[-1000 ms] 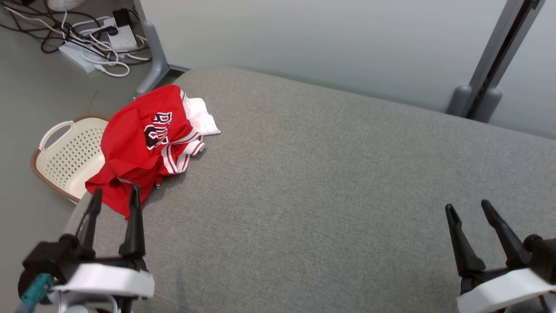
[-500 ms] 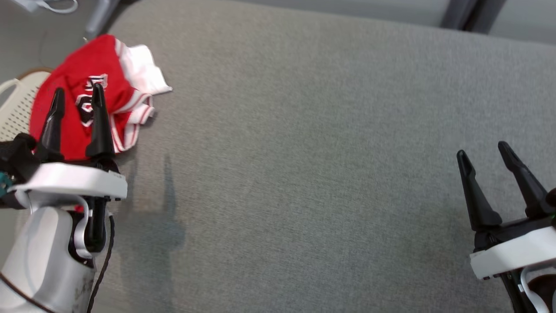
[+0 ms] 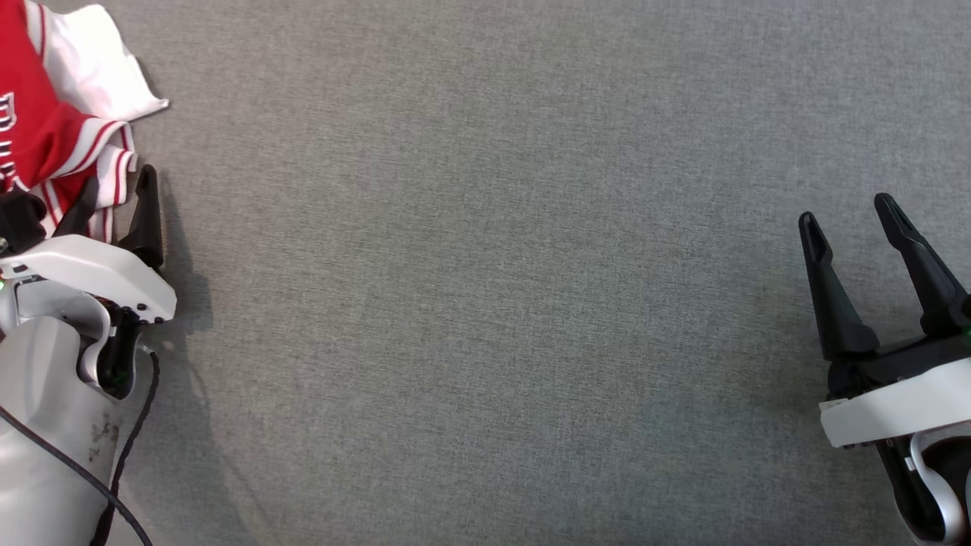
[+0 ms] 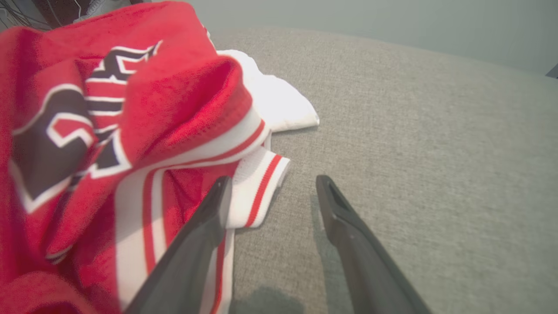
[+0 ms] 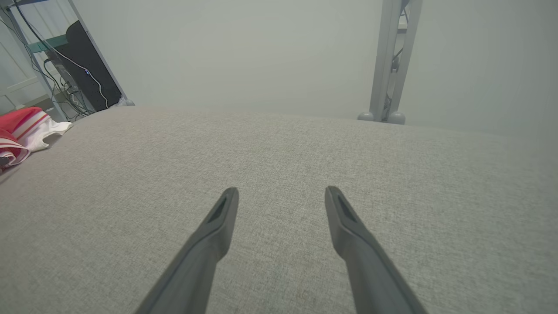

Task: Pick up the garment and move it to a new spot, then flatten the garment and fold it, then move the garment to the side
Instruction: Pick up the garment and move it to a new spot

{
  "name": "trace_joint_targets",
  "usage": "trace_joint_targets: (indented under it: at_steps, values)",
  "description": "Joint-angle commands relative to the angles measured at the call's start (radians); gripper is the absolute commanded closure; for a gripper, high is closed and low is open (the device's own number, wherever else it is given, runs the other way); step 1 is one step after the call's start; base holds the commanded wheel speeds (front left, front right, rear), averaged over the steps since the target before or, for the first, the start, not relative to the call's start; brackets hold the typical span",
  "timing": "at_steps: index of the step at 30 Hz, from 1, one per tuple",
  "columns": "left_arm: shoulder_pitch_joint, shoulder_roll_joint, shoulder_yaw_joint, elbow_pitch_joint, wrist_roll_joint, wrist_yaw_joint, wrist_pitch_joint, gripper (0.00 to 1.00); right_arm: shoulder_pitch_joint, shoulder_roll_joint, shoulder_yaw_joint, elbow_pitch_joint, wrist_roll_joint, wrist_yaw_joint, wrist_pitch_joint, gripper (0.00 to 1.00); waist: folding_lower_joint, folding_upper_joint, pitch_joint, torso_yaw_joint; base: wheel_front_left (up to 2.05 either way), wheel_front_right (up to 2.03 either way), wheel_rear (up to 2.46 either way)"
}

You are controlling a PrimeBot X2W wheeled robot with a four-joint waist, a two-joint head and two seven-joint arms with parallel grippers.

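The garment (image 3: 45,129) is a crumpled red jersey with white striped trim and black lettering, lying at the far left of the grey surface. In the left wrist view the garment (image 4: 130,109) covers the left half. My left gripper (image 3: 115,186) is open at its striped hem. One finger of the left gripper (image 4: 273,181) lies over the white and red band, the other over bare cloth. I cannot tell whether it touches the fabric. My right gripper (image 3: 846,210) stands open far to the right, holding nothing. From the right gripper (image 5: 282,190) the garment (image 5: 22,128) shows far off to the left.
A wide grey fabric-covered surface (image 3: 485,303) stretches between the two arms. Beyond its far edge stand a pale wall and a grey post (image 5: 388,65). Cables and a dark panel (image 5: 83,65) sit past the far left corner.
The head camera has tilted down, so the garment now sits at the picture's upper left. My left gripper has come forward to the garment's striped hem. The right gripper stays open.
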Motion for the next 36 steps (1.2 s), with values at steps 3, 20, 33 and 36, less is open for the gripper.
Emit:
trace_joint_targets:
  at_steps: [3,20,33,36]
  values:
    - [-0.049,0.013,-0.014,0.07,0.011,-0.016,0.004,0.0,-0.012,-0.005,-0.004,0.006,0.0,0.0,-0.011,0.0,0.0,0.0,0.016,-0.014,0.0,0.0,0.0]
    - [-0.072,0.073,-0.04,0.087,0.111,0.017,-0.09,1.0,0.031,0.033,-0.023,0.07,0.014,0.0,-0.061,0.0,0.0,0.0,-0.131,-0.019,0.0,0.0,0.0]
    - [0.272,0.111,0.09,-0.584,0.188,0.153,-0.079,1.0,0.111,0.059,-0.037,0.1,0.032,0.0,-0.086,0.0,0.0,0.0,-0.299,-0.049,0.0,0.0,0.0]
    - [0.374,0.121,0.109,-0.74,0.183,0.203,-0.052,1.0,0.125,0.064,-0.036,0.1,0.032,0.0,-0.088,0.0,0.0,0.0,-0.321,-0.069,0.0,0.0,0.0]
